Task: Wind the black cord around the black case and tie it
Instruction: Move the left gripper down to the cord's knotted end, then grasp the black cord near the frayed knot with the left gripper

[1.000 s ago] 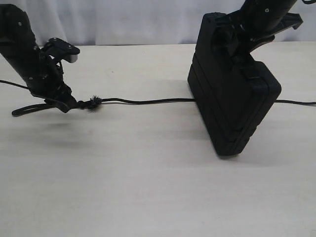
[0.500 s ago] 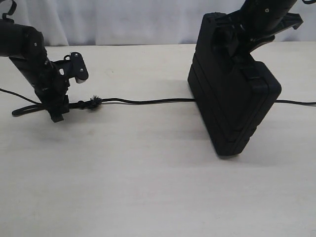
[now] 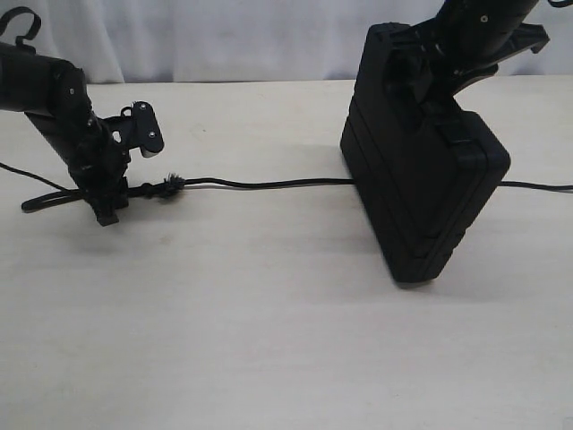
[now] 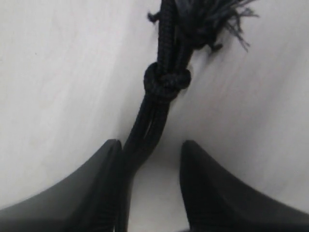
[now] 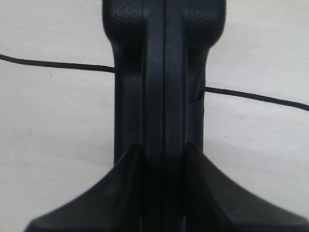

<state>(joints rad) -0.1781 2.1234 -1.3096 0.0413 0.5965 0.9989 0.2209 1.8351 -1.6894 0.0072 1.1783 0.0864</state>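
Observation:
The black case stands on edge on the table, tilted, with my right gripper shut on its top rim; in the right wrist view the fingers clamp both sides of the case at the gripper. The black cord runs along the table from a loop at the left, past a frayed knot, to the case, and comes out on its far side. My left gripper points down over the looped end, open, with the doubled cord lying against one finger.
A pale wooden table carries everything, with a white curtain behind its back edge. The cord's loop trails toward the left edge. A thin strand of the cord runs off to the left.
My left gripper has swung from a slanted pose to pointing straight down and has sunk onto the cord just left of the knot. The case and right gripper have not moved.

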